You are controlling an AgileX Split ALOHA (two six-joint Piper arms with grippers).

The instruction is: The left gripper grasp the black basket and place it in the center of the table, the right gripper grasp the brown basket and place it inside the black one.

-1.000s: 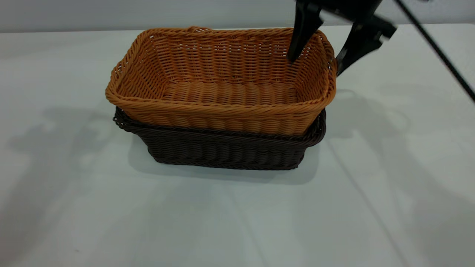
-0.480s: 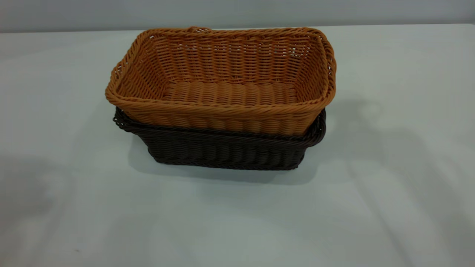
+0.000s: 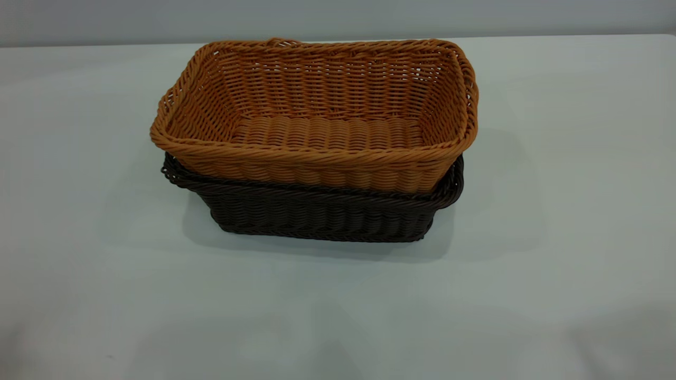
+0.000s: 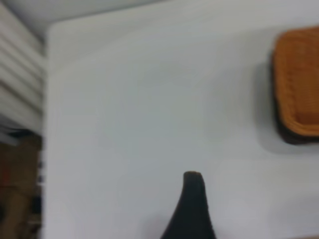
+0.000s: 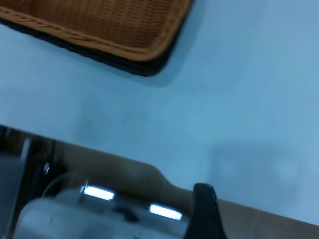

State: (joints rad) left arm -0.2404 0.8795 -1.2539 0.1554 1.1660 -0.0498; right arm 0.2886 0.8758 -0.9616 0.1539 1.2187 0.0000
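- The bare near stretch of the bench [image 3: 338, 316] is seen in front of the baskets.
- The black basket [image 3: 317, 214] is set upright at mid-bench.
- The brown basket [image 3: 317, 126] is nested inside it, its rim raised above the black rim.
- One dark finger of the left gripper [image 4: 192, 209] is seen well left of the baskets; its jaws cannot be judged.
- The right gripper [image 5: 204, 211], off to the right, shows likewise one finger; jaws cannot be judged.

A bare test bench in a lab or workshop: a plain white table [image 3: 554, 221] fills the exterior frame below a blank grey wall [image 3: 338, 18] along the top edge, and brown flooring [image 5: 124, 174] shows past the table's edge.
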